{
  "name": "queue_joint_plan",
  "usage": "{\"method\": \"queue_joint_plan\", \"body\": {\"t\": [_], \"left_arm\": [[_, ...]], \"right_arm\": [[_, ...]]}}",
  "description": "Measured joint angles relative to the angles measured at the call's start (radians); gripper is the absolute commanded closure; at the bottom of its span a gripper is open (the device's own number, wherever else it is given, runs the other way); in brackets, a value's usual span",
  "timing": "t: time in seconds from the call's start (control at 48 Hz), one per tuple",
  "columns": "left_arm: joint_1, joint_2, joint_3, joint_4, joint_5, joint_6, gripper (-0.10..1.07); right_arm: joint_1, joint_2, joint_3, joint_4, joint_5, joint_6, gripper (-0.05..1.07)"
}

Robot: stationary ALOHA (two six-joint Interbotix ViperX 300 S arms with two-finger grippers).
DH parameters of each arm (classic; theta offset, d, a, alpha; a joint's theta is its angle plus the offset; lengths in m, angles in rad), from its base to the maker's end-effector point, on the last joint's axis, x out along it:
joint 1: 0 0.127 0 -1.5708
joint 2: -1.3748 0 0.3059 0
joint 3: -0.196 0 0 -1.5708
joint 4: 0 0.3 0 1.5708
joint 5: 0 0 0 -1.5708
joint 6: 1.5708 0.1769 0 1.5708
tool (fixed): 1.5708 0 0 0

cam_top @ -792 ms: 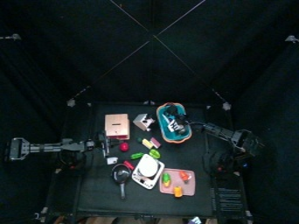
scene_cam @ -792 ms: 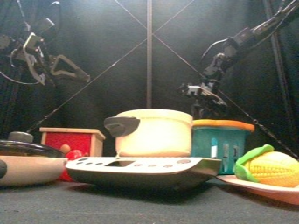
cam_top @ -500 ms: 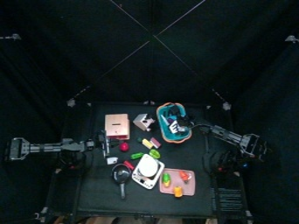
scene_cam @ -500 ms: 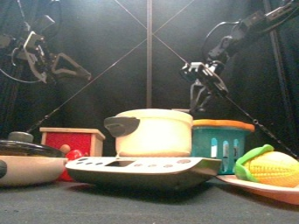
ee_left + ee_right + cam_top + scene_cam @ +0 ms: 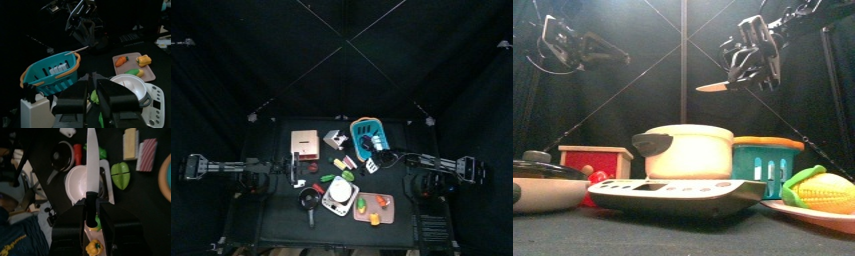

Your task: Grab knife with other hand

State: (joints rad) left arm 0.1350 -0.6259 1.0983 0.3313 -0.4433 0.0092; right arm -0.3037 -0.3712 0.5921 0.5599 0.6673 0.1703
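Note:
My right gripper [image 5: 748, 70] is shut on the handle of a knife [image 5: 714, 87] and holds it high above the table, with the pale blade level and pointing toward the left arm. In the right wrist view the blade [image 5: 91, 158] runs straight out from the jaws over the white pot. In the left wrist view the knife [image 5: 72, 51] hangs above the teal basket [image 5: 48, 72], held by the right arm. My left gripper [image 5: 93, 94] is open and empty, raised at the left [image 5: 577, 45], well apart from the knife.
A white open pot [image 5: 684, 150] stands on a kitchen scale [image 5: 660, 192] in front. A red box [image 5: 596, 160], a black pan [image 5: 537, 182], the teal basket [image 5: 767, 160] and a pink tray with corn [image 5: 828, 192] surround it.
The right arm has carried the knife up and toward the table's middle, the blade now level. The left gripper has risen a little.

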Motion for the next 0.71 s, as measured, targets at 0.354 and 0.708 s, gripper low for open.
{"method": "queue_joint_plan", "body": {"t": [0.354,0.708], "left_arm": [[-0.005,0.21,-0.117,0.173,-0.051,0.003,0.13],[0.006,0.449,-0.282,0.233,-0.089,0.161,0.14]], "right_arm": [[0.044,0.0,0.052,0.08,-0.02,-0.072,0.47],[0.083,0.0,0.066,0.08,-0.04,-0.072,0.47]]}}
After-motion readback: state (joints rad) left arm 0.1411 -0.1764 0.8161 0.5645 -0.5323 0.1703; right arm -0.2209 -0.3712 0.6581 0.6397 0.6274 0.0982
